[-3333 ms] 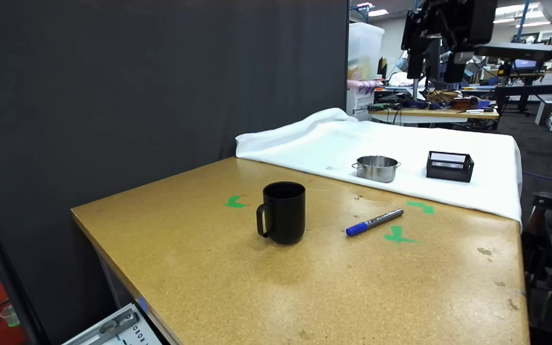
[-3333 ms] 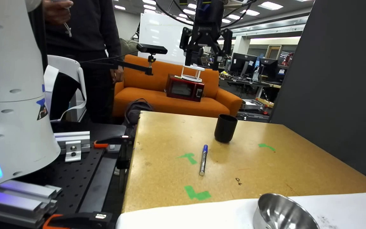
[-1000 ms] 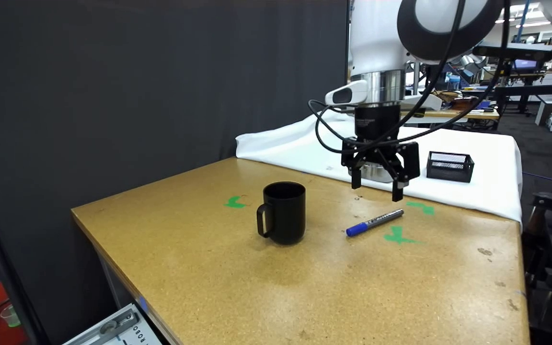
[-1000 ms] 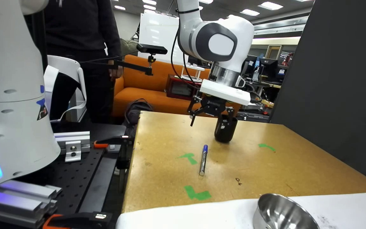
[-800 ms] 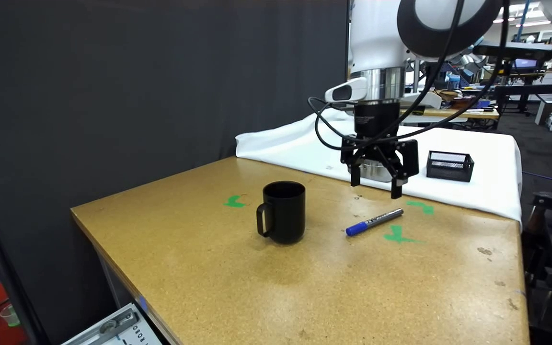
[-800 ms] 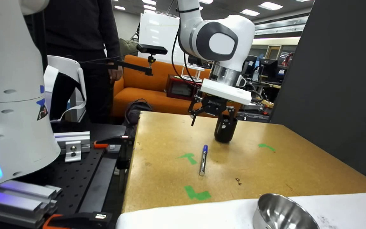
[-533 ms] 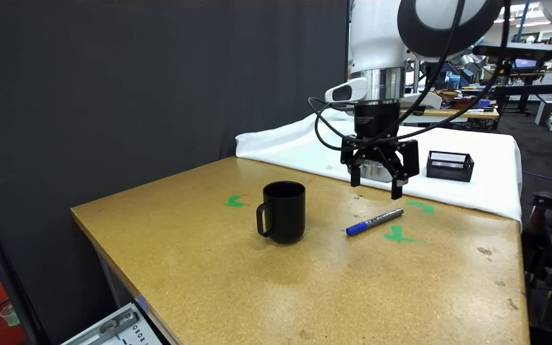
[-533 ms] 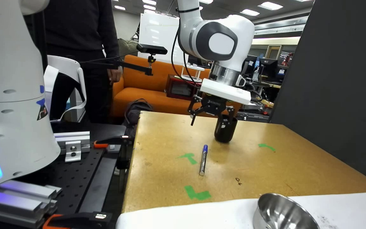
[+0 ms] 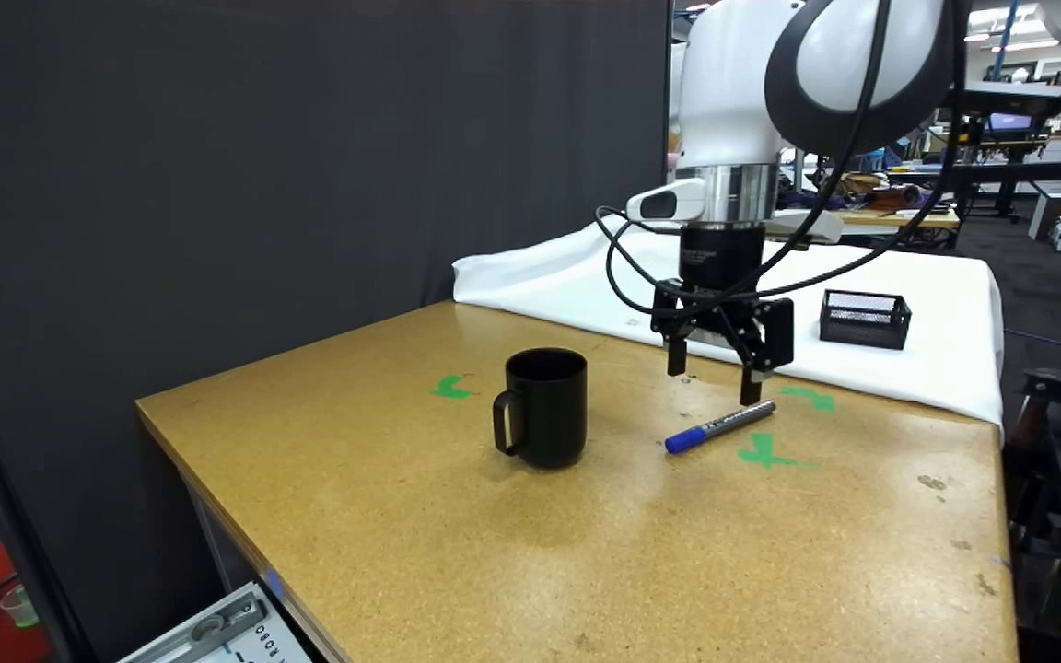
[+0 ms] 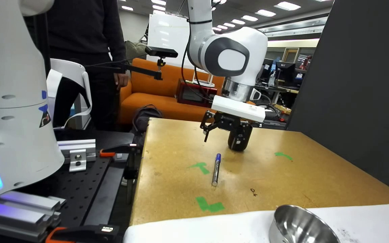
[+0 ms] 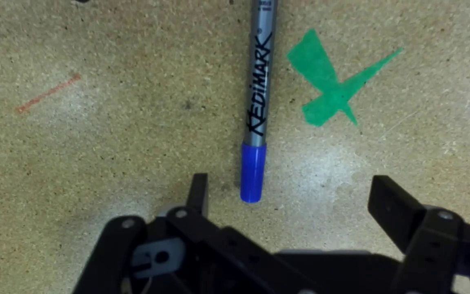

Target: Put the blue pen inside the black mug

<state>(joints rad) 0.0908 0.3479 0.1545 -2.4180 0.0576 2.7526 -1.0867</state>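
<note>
Blue-capped and silver-barrelled, the slim marker pen (image 11: 258, 90) lies on the tan speckled table (image 9: 494, 571), apart from the upright black cylindrical mug (image 9: 549, 414). The black two-fingered end effector (image 9: 713, 381) hangs above, released, jaws apart.

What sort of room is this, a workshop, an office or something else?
Probably a robotics lab, perhaps sharing an open office: a jointed white robot arm hangs over the speckled tan table, a large, shiny whiteboard stands behind, and flat black computer monitors sit further back.
</note>
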